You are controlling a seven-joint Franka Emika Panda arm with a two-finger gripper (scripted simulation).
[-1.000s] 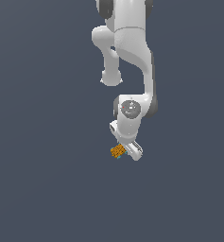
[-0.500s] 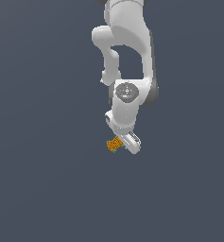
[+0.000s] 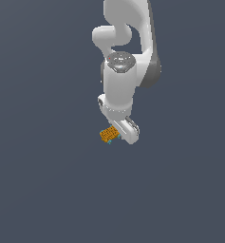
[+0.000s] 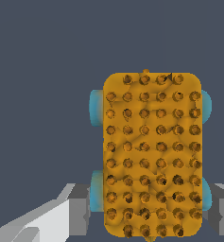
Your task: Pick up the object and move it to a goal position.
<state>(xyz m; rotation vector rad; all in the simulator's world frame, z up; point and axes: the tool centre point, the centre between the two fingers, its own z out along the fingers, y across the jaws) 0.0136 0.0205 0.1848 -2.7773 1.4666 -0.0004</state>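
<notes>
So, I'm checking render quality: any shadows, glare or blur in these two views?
Exterior view: flat, even light, no cast shadow under the arm or the orange block on the plain grey backdrop; edges look crisp. Wrist view: the block fills much of the frame, bumps sharp, no glare; the gripper fingers show soft shading only.

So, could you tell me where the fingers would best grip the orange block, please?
Grip the orange block across its narrow width, on the two long sides where the teal edges show, coming straight down over its bumpy face. The gripper already straddles it that way, a finger beside each long side.
</notes>
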